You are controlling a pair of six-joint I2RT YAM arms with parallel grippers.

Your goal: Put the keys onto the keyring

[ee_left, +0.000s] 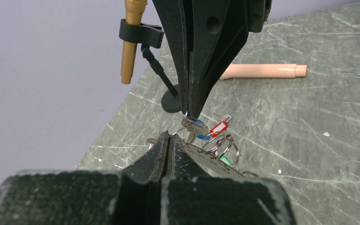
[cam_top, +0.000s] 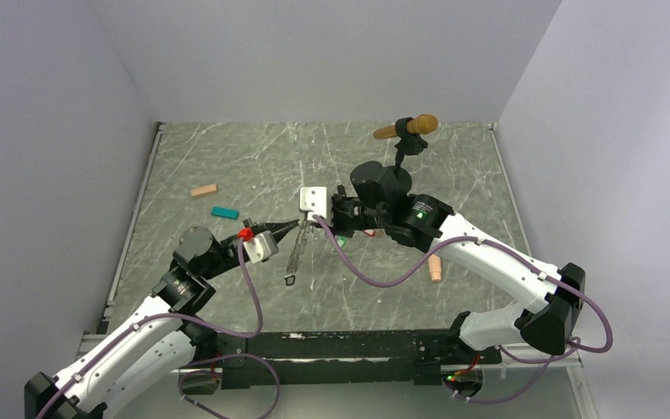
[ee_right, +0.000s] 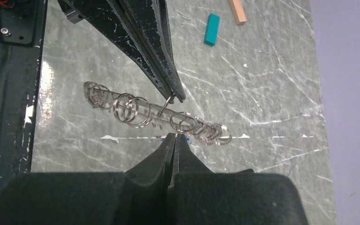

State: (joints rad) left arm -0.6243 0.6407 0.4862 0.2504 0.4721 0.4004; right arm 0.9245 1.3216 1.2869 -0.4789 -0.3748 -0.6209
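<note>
Top external view: the grey marbled bench (cam_top: pixel 227 166) carries everything, and both arms meet near its centre. A black round-based stand (ee_left: pixel 171 102) with a gold cylinder (cam_top: pixel 420 125) clipped to it sits at 1 o'clock from that meeting point. The keyring (cam_top: pixel 297 253), a long metal strip strung with wire rings, hangs from the grippers and trails toward 6 o'clock. Whether its lower end touches the bench I cannot tell. A peach tube (cam_top: pixel 435 266) lies at 4 o'clock, and a teal block (cam_top: pixel 224 212) and a tan block (cam_top: pixel 203 189) lie at 10 o'clock.

The left gripper (ee_left: pixel 169 140) is pressed together, pinching a wire ring at the keyring's upper end. The right gripper (ee_right: pixel 175 140) is likewise pressed together, its tips just beside the left's, nipping what looks like the blue-tagged key (ee_left: pixel 199 124). The other keys lie on the bench below: the red-tagged key (ee_left: pixel 219 128) at 3 o'clock from the blue one, the green-tagged key (ee_left: pixel 225 161) at 5 o'clock.
</note>
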